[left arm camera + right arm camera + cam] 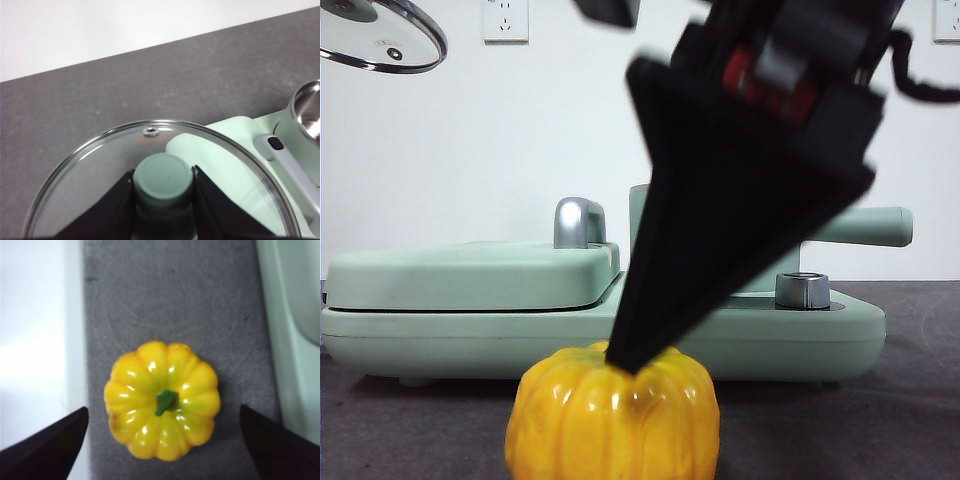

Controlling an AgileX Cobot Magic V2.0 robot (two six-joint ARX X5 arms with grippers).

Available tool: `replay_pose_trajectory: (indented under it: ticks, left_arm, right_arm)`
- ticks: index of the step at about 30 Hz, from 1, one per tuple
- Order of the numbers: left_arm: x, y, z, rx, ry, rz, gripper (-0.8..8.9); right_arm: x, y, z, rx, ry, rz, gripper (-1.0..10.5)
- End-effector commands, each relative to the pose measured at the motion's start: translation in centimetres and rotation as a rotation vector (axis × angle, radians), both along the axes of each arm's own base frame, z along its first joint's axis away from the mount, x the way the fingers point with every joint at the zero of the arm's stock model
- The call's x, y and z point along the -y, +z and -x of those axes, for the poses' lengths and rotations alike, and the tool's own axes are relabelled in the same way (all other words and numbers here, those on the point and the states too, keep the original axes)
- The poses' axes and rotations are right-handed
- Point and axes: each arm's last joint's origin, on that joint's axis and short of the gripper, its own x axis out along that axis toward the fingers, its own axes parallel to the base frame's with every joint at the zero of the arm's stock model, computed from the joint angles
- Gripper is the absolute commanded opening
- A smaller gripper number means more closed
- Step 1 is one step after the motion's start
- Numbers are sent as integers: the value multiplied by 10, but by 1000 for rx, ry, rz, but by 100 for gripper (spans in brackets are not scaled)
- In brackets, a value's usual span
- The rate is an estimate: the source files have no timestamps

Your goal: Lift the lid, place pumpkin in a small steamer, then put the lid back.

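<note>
Pumpkin [162, 401], glossy yellow-orange, ribbed, green-stemmed, sits between wide-spread right tool [162, 440] jaws.

A wide mint green appliance base [440, 335] (one silver dial [802, 290] showing) sits on the dark grey table [920, 400].

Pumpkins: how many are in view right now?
1. The pumpkin sits on the table in front of the appliance, below the open right gripper. Others could be hidden behind the arm.
</note>
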Motion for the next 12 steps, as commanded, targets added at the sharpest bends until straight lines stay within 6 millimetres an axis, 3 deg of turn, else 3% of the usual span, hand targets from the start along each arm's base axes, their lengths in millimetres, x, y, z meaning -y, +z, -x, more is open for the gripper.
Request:
replay_pose_trajectory:
  ticks: [1,7,12]
  left_arm:
    - [0,9,1,53,-9,-1,16]
    - [0,9,0,52,-12,-9,16]
    - [0,9,0,53,-13,-10,17]
  right_arm:
    - [-9,-4,-2,-2,16,5,492]
    - [-16,-24,-6,-46,13,67,490]
    - [-15,-25,-4,-114,-44,75,394]
